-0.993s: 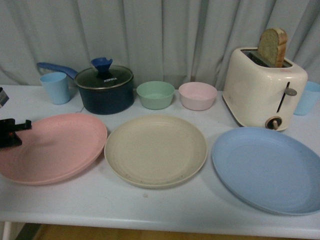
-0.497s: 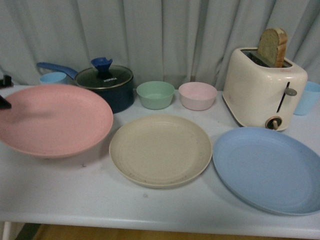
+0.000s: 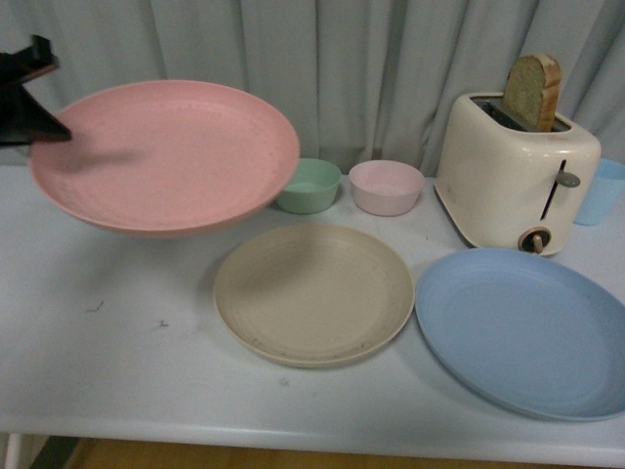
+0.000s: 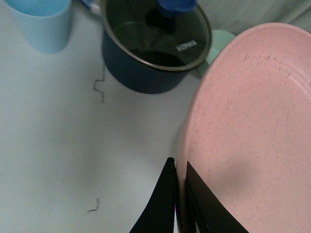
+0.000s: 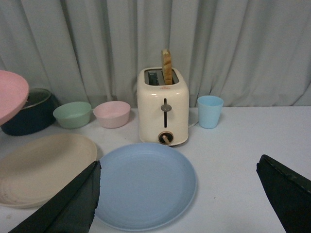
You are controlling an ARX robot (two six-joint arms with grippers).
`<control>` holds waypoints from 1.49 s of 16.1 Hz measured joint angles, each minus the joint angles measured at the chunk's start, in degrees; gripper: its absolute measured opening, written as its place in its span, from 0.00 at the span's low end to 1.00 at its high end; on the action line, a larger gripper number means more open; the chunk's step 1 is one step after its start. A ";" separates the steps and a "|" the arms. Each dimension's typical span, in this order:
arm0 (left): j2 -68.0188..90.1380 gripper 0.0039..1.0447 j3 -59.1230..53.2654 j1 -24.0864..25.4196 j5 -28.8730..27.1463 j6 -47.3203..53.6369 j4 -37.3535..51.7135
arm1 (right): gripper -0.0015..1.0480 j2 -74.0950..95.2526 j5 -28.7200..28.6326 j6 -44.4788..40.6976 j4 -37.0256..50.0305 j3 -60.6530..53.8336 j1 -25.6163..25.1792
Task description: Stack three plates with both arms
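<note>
pink plate up in the left gripper, two plates on the table

your left gripper (image 4: 179,169) is pinching the rim of the pink plate (image 3: 166,156), one jaw over the edge and one under it. the plate hangs in the air, clear of the table (image 3: 117,362), roughly level, at the left and partly in front of the green bowl (image 3: 312,186). in the left wrist view the dark pot (image 4: 150,48) with its glass lid and a light blue cup (image 4: 41,24) stand on the table below it.

the beige plate (image 3: 312,293) lies flat at the middle of the table, and the light blue plate (image 3: 527,332) lies flat just to its right, the rims touching.

your right gripper (image 5: 179,165) is spread wide and holds nothing; its view looks down on the blue plate.

behind the plates stand a pink bowl (image 3: 386,186) and a cream toaster (image 3: 513,171) with a bread slice (image 3: 533,90) upright in it.
</note>
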 joint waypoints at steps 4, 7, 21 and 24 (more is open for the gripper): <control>3.30 0.02 -0.81 -8.68 -1.57 -3.43 3.65 | 0.94 0.00 0.00 0.00 0.00 0.00 0.00; 10.32 0.02 -1.09 -11.65 -3.02 -6.12 5.22 | 0.94 0.00 0.00 0.00 0.00 0.00 0.00; 14.80 0.80 0.90 -13.35 -4.66 -7.30 5.81 | 0.94 0.00 0.00 0.00 0.00 0.00 0.00; -3.67 0.93 -9.44 -10.84 -7.37 -2.47 17.81 | 0.94 0.00 0.00 0.00 0.00 0.00 0.00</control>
